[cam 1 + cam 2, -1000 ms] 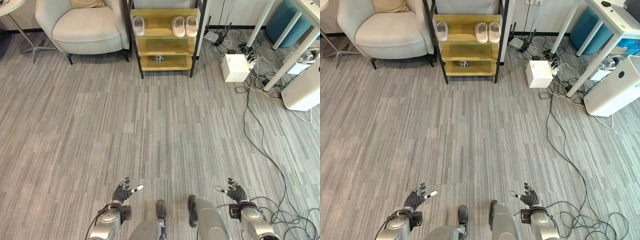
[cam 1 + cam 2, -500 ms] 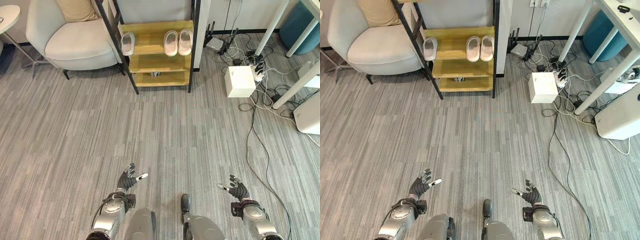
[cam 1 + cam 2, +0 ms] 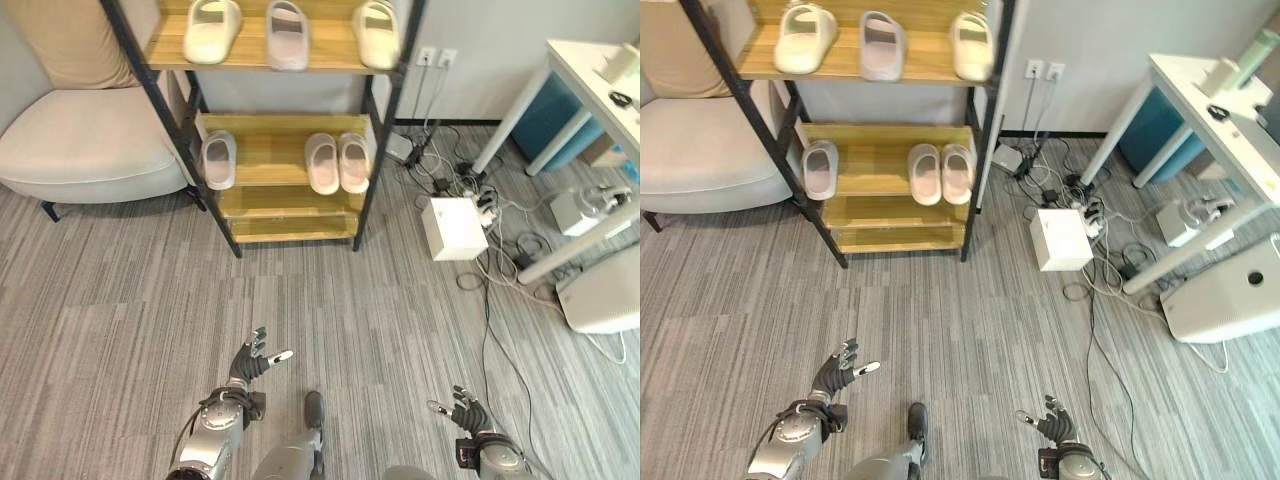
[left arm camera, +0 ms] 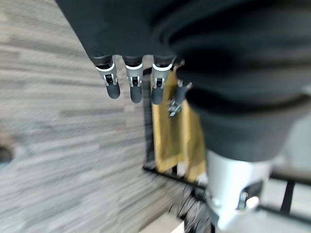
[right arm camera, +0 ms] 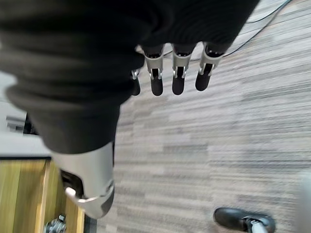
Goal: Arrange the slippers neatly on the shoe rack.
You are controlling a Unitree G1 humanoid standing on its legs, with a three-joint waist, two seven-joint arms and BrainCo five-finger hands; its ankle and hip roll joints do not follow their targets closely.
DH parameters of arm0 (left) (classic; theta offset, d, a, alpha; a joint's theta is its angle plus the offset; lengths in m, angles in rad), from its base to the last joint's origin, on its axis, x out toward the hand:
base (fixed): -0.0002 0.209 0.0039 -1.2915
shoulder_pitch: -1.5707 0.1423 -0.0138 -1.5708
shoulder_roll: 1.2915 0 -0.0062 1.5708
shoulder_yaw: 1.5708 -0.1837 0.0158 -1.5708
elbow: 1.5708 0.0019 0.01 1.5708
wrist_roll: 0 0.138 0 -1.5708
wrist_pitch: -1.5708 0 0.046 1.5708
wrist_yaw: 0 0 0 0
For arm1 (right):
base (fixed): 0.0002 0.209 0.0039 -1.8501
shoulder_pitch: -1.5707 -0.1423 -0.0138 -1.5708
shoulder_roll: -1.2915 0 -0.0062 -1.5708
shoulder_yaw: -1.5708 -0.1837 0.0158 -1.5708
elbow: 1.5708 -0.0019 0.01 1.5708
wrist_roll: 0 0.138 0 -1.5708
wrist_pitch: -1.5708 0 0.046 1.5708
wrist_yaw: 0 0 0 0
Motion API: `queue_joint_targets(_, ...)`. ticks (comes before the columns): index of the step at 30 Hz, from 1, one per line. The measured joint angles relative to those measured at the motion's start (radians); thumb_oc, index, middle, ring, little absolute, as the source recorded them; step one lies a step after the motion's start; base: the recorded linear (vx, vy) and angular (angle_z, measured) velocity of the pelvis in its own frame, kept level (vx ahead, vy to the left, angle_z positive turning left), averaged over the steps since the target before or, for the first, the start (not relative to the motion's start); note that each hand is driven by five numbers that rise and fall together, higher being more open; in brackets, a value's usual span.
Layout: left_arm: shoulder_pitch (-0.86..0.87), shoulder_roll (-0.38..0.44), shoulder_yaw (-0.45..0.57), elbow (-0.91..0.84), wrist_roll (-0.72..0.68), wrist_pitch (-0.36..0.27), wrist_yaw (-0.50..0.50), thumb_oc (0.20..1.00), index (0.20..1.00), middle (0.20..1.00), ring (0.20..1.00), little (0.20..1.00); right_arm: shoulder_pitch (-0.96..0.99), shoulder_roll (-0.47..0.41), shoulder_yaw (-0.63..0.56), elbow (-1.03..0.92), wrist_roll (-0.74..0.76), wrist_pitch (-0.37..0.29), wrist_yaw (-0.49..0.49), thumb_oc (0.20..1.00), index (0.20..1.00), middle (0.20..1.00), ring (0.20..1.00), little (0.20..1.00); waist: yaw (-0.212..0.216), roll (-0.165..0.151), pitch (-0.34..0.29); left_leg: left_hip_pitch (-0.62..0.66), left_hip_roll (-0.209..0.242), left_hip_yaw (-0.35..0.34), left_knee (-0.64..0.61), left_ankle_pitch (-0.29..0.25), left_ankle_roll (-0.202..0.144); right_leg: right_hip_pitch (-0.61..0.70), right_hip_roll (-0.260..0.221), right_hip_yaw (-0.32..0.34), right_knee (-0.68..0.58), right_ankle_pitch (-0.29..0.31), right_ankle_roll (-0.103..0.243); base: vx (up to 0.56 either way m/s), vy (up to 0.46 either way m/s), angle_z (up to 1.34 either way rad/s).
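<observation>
The left robot hand [image 3: 250, 362] hangs low over the grey plank floor [image 3: 120, 330], fingers straight and spread, thumb out to the side, holding nothing; its wrist view shows the dark-tipped fingers [image 4: 131, 90] in a relaxed row with the wooden shelves beyond them. The right robot hand [image 3: 465, 412] hovers at the same low level on the other side, likewise open and empty, its fingers [image 5: 177, 80] extended above bare flooring. Well ahead of both hands stands the shoe rack [image 3: 290, 150], a black-framed unit with wooden shelves. On its upper shelf sit three pale slippers: a cream slipper [image 3: 210, 18] at the left end, a greyish slipper [image 3: 288, 20] beside it near the middle, and a third slipper [image 3: 378, 20] at the right end, apart from the others. On the shelf below, a lone slipper [image 3: 218, 160] rests at the left, while a pink pair [image 3: 337, 163] lies side by side, touching, toward the right. A beige armchair [image 3: 70, 140] stands just left of the rack. To the right, a white box [image 3: 453, 228] sits on the floor among a tangle of cables [image 3: 500, 250], near the legs of a white bench [image 3: 590, 80], with a white appliance [image 3: 603, 300] farther right.
</observation>
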Motion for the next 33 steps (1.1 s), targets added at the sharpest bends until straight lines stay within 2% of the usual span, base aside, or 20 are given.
queue_joint_targets(2, 0.006, 0.007, -0.001, -0.004, 0.0, 0.001, 0.0, 1.0, 1.0, 1.0, 1.0, 1.0, -0.005, 0.005, 0.001, -0.012, 0.0, -0.001, 0.008, 1.0, 1.0, 1.0, 1.0, 1.0, 0.003, 0.029, 0.012, 0.06, 0.007, -0.027, 0.0, -0.089, -0.059, -0.104, 0.0, -0.014, -0.033, -0.009, -0.014, 0.41, 0.069, 0.37)
queue_joint_targets(4, 0.033, 0.014, 0.003, -0.013, 0.0, 0.004, 0.001, 1.0, 1.0, 1.0, 1.0, 1.0, -0.017, 0.002, 0.0, -0.037, 0.001, -0.002, 0.008, 1.0, 1.0, 1.0, 1.0, 1.0, 0.002, 0.056, 0.03, 0.109, 0.023, 0.003, -0.001, -0.144, -0.047, -0.174, 0.012, -0.075, -0.277, 0.017, -0.064, 0.35, -0.033, 0.06)
queue_joint_targets(5, 0.031, 0.009, 0.002, -0.01, 0.0, 0.005, -0.001, 1.0, 1.0, 1.0, 1.0, 1.0, -0.021, -0.004, 0.001, -0.04, 0.001, -0.002, 0.007, 1.0, 1.0, 1.0, 1.0, 1.0, -0.004, 0.062, 0.036, 0.14, 0.02, 0.008, 0.001, -0.182, -0.081, -0.213, 0.038, -0.108, -0.5, 0.09, -0.09, 0.24, -0.041, 0.2)
queue_joint_targets(6, 0.023, -0.003, 0.003, -0.01, 0.0, 0.005, -0.002, 1.0, 1.0, 1.0, 1.0, 1.0, -0.023, -0.008, -0.002, -0.039, 0.001, -0.001, 0.005, 1.0, 1.0, 1.0, 1.0, 1.0, -0.02, 0.073, 0.052, 0.195, 0.011, -0.017, 0.001, -0.202, -0.073, -0.22, 0.067, -0.137, -0.695, 0.193, -0.073, 0.58, -0.157, 0.59)
queue_joint_targets(7, 0.014, -0.009, 0.002, -0.014, 0.0, 0.005, -0.002, 1.0, 1.0, 1.0, 1.0, 1.0, -0.013, -0.007, -0.003, -0.037, 0.001, 0.004, 0.005, 1.0, 1.0, 1.0, 1.0, 1.0, -0.049, 0.07, 0.061, 0.235, 0.001, -0.025, 0.001, -0.202, -0.064, -0.229, 0.081, -0.155, -0.755, 0.262, -0.084, 0.81, -0.281, 0.93)
queue_joint_targets(9, -0.002, -0.056, 0.027, -0.03, 0.001, 0.007, -0.006, 1.0, 1.0, 1.0, 1.0, 1.0, 0.014, -0.012, -0.015, -0.035, 0.001, 0.0, 0.006, 1.0, 1.0, 1.0, 1.0, 1.0, -0.079, 0.075, 0.071, 0.292, 0.004, -0.093, 0.076, -0.262, -0.151, -0.212, 0.159, -0.156, -0.705, 0.298, -0.17, 0.67, -0.279, 1.31)
queue_joint_targets(10, -0.007, -0.071, -0.005, -0.029, 0.004, 0.002, -0.021, 1.0, 1.0, 1.0, 1.0, 1.0, 0.054, -0.024, -0.036, -0.009, 0.002, 0.001, 0.012, 1.0, 1.0, 1.0, 1.0, 1.0, -0.082, 0.036, 0.068, 0.336, -0.049, -0.068, 0.188, -0.277, -0.152, -0.094, 0.144, -0.122, -0.735, 0.423, -0.278, 0.22, -0.194, 1.06)
queue_joint_targets(11, 0.021, -0.06, -0.004, -0.076, 0.004, -0.002, -0.024, 1.0, 1.0, 1.0, 1.0, 1.0, 0.022, -0.031, -0.047, -0.003, 0.003, 0.0, 0.011, 1.0, 1.0, 1.0, 1.0, 1.0, -0.066, 0.044, 0.063, 0.292, -0.013, -0.021, 0.325, -0.319, -0.145, -0.046, 0.157, -0.092, -0.748, 0.373, -0.318, 0.29, -0.305, 0.61)
queue_joint_targets(12, 0.033, -0.038, 0.003, -0.115, 0.003, -0.003, -0.031, 1.0, 1.0, 1.0, 1.0, 1.0, -0.007, -0.034, -0.058, -0.02, 0.004, -0.004, 0.014, 1.0, 1.0, 1.0, 1.0, 1.0, -0.043, 0.04, 0.065, 0.154, 0.04, 0.0, 0.65, -0.304, -0.175, -0.016, 0.174, -0.082, -0.755, 0.344, -0.322, 0.16, -0.196, -0.23)
queue_joint_targets(14, 0.013, -0.017, 0.011, -0.124, 0.001, -0.001, -0.032, 1.0, 1.0, 1.0, 1.0, 1.0, -0.071, -0.035, -0.078, -0.025, 0.013, -0.009, 0.012, 1.0, 1.0, 1.0, 1.0, 1.0, 0.009, 0.019, 0.087, -0.092, 0.072, -0.043, 1.004, -0.3, -0.176, 0.016, 0.181, -0.052, -0.762, 0.315, -0.334, 0.23, -0.064, -0.36)
queue_joint_targets(15, -0.004, 0.0, 0.011, -0.1, -0.001, 0.003, -0.03, 1.0, 1.0, 1.0, 1.0, 1.0, -0.104, -0.027, -0.076, -0.021, 0.022, -0.01, 0.009, 1.0, 1.0, 1.0, 1.0, 1.0, 0.023, -0.012, 0.11, -0.174, 0.087, -0.045, 0.956, -0.318, -0.154, 0.067, 0.158, -0.049, -0.783, 0.324, -0.301, 0.37, 0.122, -0.17)
queue_joint_targets(16, -0.001, 0.006, 0.002, -0.073, 0.0, 0.008, -0.03, 1.0, 1.0, 1.0, 1.0, 1.0, -0.11, -0.022, -0.073, -0.029, 0.03, -0.021, 0.004, 1.0, 1.0, 1.0, 1.0, 1.0, 0.024, -0.02, 0.115, -0.203, 0.121, -0.031, 0.571, -0.3, -0.153, 0.174, 0.143, -0.049, -0.842, 0.297, -0.251, 0.29, 0.119, -0.21)
queue_joint_targets(17, 0.002, 0.003, -0.003, -0.064, 0.0, 0.006, -0.032, 1.0, 1.0, 1.0, 1.0, 1.0, -0.115, -0.028, -0.069, -0.021, 0.03, -0.023, -0.001, 1.0, 1.0, 1.0, 1.0, 1.0, 0.031, 0.002, 0.115, -0.196, 0.148, -0.035, 0.311, -0.243, -0.168, 0.207, 0.152, -0.044, -0.861, 0.266, -0.195, 0.23, 0.141, -0.32)
queue_joint_targets(18, 0.013, -0.001, -0.003, -0.06, 0.0, 0.009, -0.031, 1.0, 1.0, 1.0, 1.0, 1.0, -0.121, -0.044, -0.054, -0.013, 0.03, -0.022, -0.007, 1.0, 1.0, 1.0, 1.0, 1.0, 0.029, 0.032, 0.117, -0.186, 0.172, -0.047, 0.096, -0.182, -0.167, 0.242, 0.169, -0.029, -0.854, 0.248, -0.191, 0.09, 0.078, -0.62)
queue_joint_targets(19, 0.028, -0.003, -0.002, -0.065, 0.0, 0.009, -0.029, 1.0, 1.0, 1.0, 1.0, 1.0, -0.117, -0.052, -0.043, -0.006, 0.03, -0.023, -0.007, 1.0, 1.0, 1.0, 1.0, 1.0, 0.028, 0.051, 0.114, -0.19, 0.174, -0.06, 0.046, -0.134, -0.163, 0.271, 0.174, -0.01, -0.854, 0.234, -0.187, 0.14, 0.144, -0.78)
queue_joint_targets(21, 0.047, -0.022, -0.015, -0.061, 0.0, 0.01, -0.021, 1.0, 1.0, 1.0, 1.0, 1.0, -0.06, -0.063, -0.034, -0.006, 0.029, -0.023, -0.006, 1.0, 1.0, 1.0, 1.0, 1.0, 0.02, 0.103, 0.075, -0.132, 0.164, -0.036, 0.123, 0.023, -0.085, 0.352, 0.192, 0.005, -0.853, 0.175, -0.131, 0.12, 0.146, -0.61)
queue_joint_targets(23, 0.029, -0.022, -0.044, -0.063, 0.0, 0.006, -0.023, 1.0, 1.0, 1.0, 1.0, 1.0, -0.008, -0.042, -0.038, 0.005, 0.03, -0.017, -0.006, 1.0, 1.0, 1.0, 1.0, 1.0, -0.026, 0.083, 0.057, -0.03, 0.121, -0.06, 0.0, 0.119, -0.06, 0.34, 0.152, -0.009, -0.742, 0.1, -0.078, 0.07, 0.152, 0.03)
queue_joint_targets(24, 0.018, -0.025, -0.046, -0.078, 0.0, 0.001, -0.025, 1.0, 1.0, 1.0, 1.0, 1.0, 0.005, -0.031, -0.038, 0.009, 0.03, -0.018, -0.006, 1.0, 1.0, 1.0, 1.0, 1.0, -0.031, 0.083, 0.057, -0.021, 0.119, -0.058, -0.005, 0.106, -0.041, 0.298, 0.134, -0.006, -0.701, 0.04, -0.068, 0.05, 0.161, -0.02)
queue_joint_targets(26, -0.008, -0.027, -0.046, -0.067, 0.0, 0.002, -0.032, 1.0, 1.0, 1.0, 1.0, 1.0, 0.003, -0.015, -0.037, 0.009, 0.029, -0.017, -0.004, 1.0, 1.0, 1.0, 1.0, 1.0, -0.035, 0.08, 0.054, -0.006, 0.099, -0.056, -0.005, 0.078, -0.024, 0.263, 0.1, -0.003, -0.769, 0.047, -0.056, 0.0, 0.13, -0.09)
queue_joint_targets(33, 0.042, -0.005, -0.077, -0.063, 0.001, 0.009, -0.042, 1.0, 1.0, 1.0, 1.0, 1.0, -0.032, 0.022, -0.03, 0.002, 0.009, 0.001, 0.013, 1.0, 1.0, 1.0, 1.0, 1.0, 0.004, 0.041, 0.022, 0.044, 0.08, 0.018, -0.006, 0.002, -0.046, 0.112, -0.041, -0.061, -0.656, 0.175, 0.005, -0.08, 0.032, -0.27)
